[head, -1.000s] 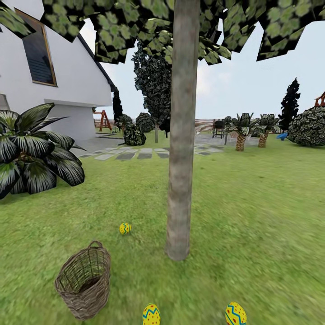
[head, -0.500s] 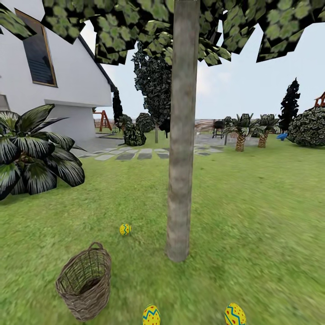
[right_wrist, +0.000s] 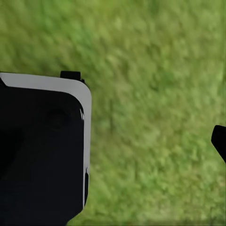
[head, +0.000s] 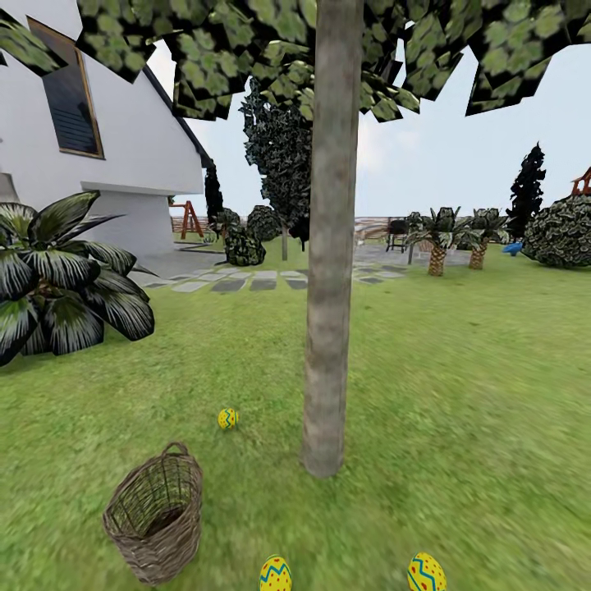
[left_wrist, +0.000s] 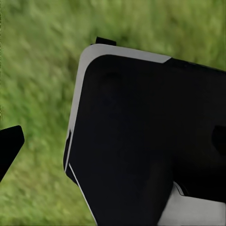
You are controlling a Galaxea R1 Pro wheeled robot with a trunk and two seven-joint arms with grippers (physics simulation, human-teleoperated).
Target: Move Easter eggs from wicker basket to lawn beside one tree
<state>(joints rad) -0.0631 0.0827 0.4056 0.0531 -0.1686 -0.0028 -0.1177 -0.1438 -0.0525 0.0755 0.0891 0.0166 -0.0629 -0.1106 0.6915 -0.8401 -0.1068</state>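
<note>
The tree (head: pixel 331 287) rises from the lawn (head: pixel 468 386) in the middle of the head view. One Easter egg (head: pixel 227 419) lies left of the trunk's foot. Two more Easter eggs (head: pixel 275 574) (head: pixel 427 572) lie at the bottom edge, nearer me. The wicker basket (head: pixel 156 513) stands at lower left, tilted, and I see no egg in its dark inside. In the left wrist view one dark fingertip (left_wrist: pixel 9 148) shows at the frame's edge over grass. The right wrist view has a fingertip (right_wrist: pixel 219 141) at its edge too. Nothing sits between the fingers of either gripper.
A large dark-leaved plant (head: pixel 57 279) stands at the left before a white house (head: pixel 123 148). Grey paving slabs (head: pixel 246 281), short palms (head: pixel 437 238) and bushes (head: pixel 562 230) lie far behind. My own black and white body (left_wrist: pixel 150 141) (right_wrist: pixel 42 150) hangs over the grass in both wrist views.
The head view has drifted very slightly, so the basket and eggs sit a touch lower in the picture. The eggs, basket and tree have not moved on the lawn.
</note>
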